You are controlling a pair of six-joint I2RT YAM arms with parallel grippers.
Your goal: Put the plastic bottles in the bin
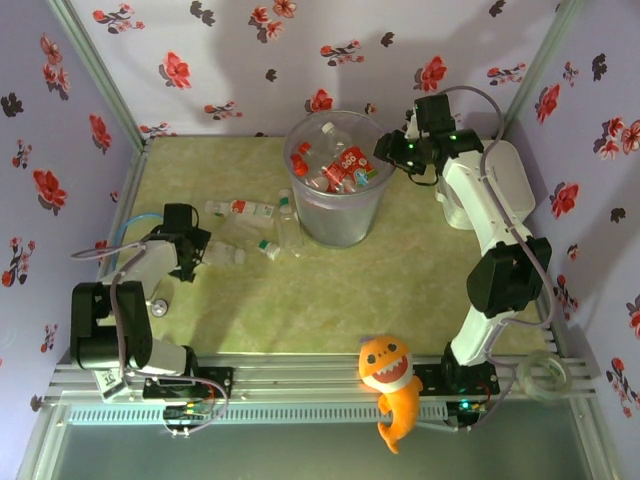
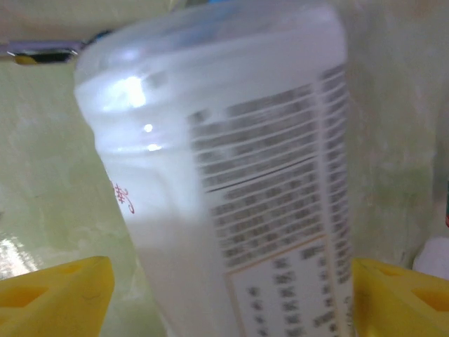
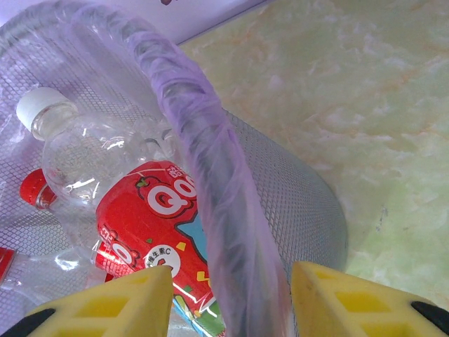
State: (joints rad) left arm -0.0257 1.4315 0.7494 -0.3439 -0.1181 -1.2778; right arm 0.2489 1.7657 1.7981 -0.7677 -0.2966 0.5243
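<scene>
Bottle (image 3: 151, 221) in bin (image 3: 202, 137); label seemingly "Qoo"

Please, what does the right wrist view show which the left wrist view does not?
Right wrist, not left: the lavender bin with a red-labelled bottle inside. Left wrist, not right: one clear bottle close up, fine print on its label, between the tips of the open left pincer. Both: yellow fingertips at the bottom and the green marbled table.
</scene>
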